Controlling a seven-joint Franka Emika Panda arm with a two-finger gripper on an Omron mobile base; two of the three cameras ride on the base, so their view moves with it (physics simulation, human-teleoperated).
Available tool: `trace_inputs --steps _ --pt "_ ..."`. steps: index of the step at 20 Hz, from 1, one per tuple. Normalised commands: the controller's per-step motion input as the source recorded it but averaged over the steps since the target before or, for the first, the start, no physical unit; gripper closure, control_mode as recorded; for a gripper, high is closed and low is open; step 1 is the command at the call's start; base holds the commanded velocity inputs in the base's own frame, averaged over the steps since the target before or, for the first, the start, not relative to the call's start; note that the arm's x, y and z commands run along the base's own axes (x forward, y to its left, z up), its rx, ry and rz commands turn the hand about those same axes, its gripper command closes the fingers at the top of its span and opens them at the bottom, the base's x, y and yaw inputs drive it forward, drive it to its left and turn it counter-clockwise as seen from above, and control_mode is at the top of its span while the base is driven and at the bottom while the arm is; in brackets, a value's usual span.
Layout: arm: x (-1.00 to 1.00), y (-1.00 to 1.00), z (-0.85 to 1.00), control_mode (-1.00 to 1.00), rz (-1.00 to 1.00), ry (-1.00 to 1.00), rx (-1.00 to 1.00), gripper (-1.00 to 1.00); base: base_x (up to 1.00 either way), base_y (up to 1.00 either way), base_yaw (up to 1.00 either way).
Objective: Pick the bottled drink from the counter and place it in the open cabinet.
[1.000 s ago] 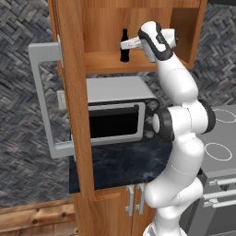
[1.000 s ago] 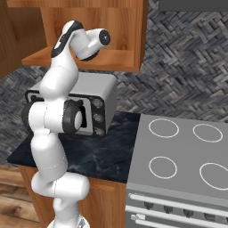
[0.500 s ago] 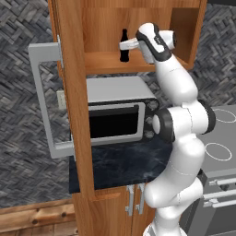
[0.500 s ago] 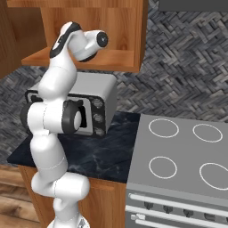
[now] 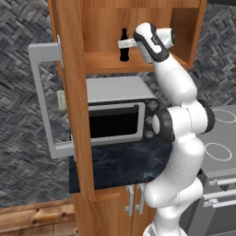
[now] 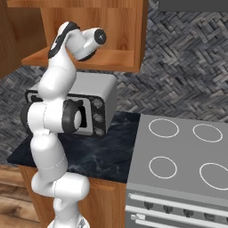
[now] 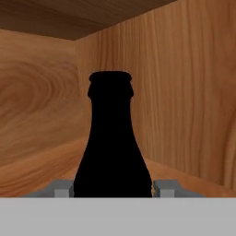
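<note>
Small black curved-body bottle (image 5: 123, 45), no legible label, stands upright on the brown wooden cabinet's shelf (image 5: 106, 61); tool (image 5: 122, 44) apparently clasps it.

Open cabinet (image 5: 138, 62) front clear; door (image 5: 73, 92) blocks left; microwave (image 5: 117, 115) close below.

Rises as a white, dark-jointed arm from the base, elbow bulging forward at mid-height, upper link leaning back and up to a bent wrist. Reaches level from there, the two-finger gripper (image 5: 122, 44) pointing sideways at shelf height. Shows grey fingers (image 7: 167, 188) spread on either side of a black glass bottle (image 7: 112, 143), close against its body.
</note>
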Motion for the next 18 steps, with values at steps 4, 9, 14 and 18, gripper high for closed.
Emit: trace_inputs --steps 4,9,14,18 --pt "-0.03 0.0 -0.09 -1.0 0.0 0.01 0.01 -1.0 0.0 0.0 0.0" --pt "-0.13 0.0 -0.03 -1.0 0.0 0.0 0.02 -1.0 0.0 0.0 0.0" --pt "-0.26 -0.01 -0.02 -1.0 0.0 -0.01 0.02 -1.0 0.0 0.0 0.0" --pt "-0.29 -0.01 0.0 -1.0 0.0 -0.04 0.02 -1.0 0.0 0.0 0.0"
